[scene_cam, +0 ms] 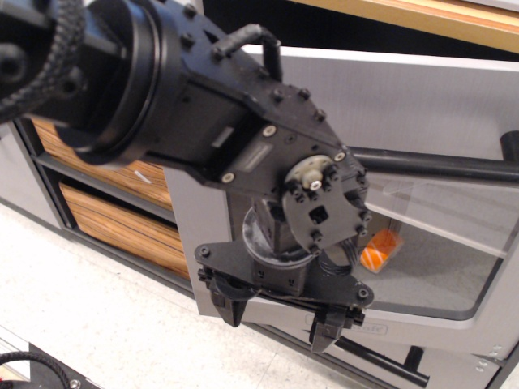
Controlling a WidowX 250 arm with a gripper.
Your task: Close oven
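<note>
The silver-grey oven door [422, 97] fills the right half of the view. It has a large clear window [438, 243] and a long black bar handle [438, 164] across its upper part. Its left edge stands out in front of the wood-grain drawers, so the door looks partly open and leaning outwards. A small orange thing [381, 250] shows through the window. My gripper [280, 318] hangs in front of the door's lower left part. Its two black fingers [229, 304] are spread apart with nothing between them. I cannot tell if they touch the door.
Wood-grain drawers [122, 223] sit to the left behind my arm. A smaller grey drawer with a black bar handle [381, 362] lies below the oven door. Pale speckled floor [89, 316] lies at the lower left. A wooden counter edge [454, 20] runs along the top.
</note>
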